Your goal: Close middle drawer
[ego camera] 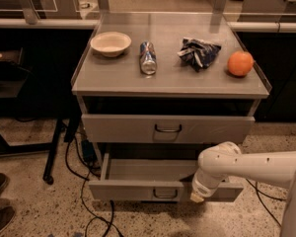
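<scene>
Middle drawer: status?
Tool at the front panel, right of the handle; contact unclear. Middle drawer open, pulled well out. Nothing seen blocking its travel; cables on floor alongside.

Bowl point(110, 44), can point(148, 58), crumpled bag point(199, 53), orange point(240, 63) atop the cabinet point(167, 81)
</scene>
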Controlling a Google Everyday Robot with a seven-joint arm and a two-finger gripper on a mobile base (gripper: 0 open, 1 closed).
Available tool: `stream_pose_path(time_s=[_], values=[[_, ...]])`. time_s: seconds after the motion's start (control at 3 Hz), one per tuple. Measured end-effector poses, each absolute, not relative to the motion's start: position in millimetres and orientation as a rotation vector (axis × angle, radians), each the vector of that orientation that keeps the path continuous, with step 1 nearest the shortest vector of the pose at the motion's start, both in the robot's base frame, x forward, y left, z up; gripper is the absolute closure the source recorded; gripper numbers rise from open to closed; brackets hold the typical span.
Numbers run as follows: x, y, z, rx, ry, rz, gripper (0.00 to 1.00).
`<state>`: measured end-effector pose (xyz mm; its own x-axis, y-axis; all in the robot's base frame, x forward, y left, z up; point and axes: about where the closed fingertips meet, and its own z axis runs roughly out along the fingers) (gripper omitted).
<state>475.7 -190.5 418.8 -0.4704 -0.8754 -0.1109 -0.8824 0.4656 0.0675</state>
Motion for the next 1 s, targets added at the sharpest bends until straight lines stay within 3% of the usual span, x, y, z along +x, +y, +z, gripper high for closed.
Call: stream_pose_path(time_s=[1.0], values=[[475.7,-190.5,418.8,-1.583,2.637,0.178,0.36]])
